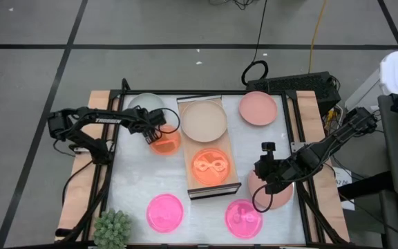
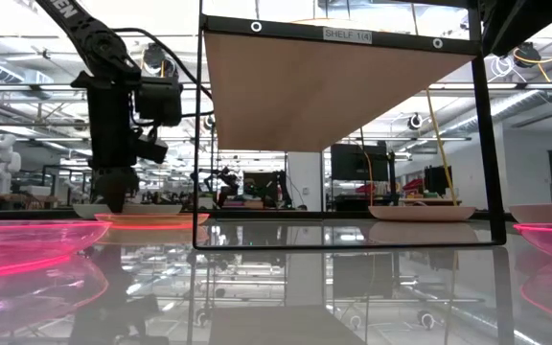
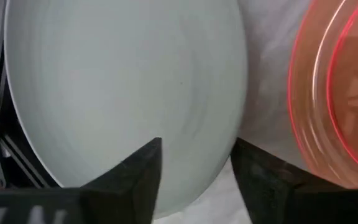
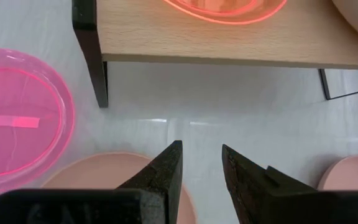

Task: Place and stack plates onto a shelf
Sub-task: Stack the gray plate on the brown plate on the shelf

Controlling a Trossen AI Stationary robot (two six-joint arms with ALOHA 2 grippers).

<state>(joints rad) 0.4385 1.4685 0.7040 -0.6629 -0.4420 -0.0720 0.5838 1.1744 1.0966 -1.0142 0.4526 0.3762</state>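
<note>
- Two plates sit on the shelf [image 1: 211,121]: a beige plate [image 1: 203,119] far, an orange plate [image 1: 211,167] near.
- I see my left gripper [image 1: 153,133] parted, holding nothing, between the green-grey plate [image 3: 123,93] and another orange plate [image 1: 166,142].
- My right gripper [image 4: 201,171] waits unclenched, empty, over a salmon plate [image 4: 95,174].
- Plates look stiff, slick, breakable; I'd pinch the rim.

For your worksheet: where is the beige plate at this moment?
In the high view, the beige plate lies on the far end of the shelf, with an orange plate beside it on the near end and the green-grey plate to its left.
</note>
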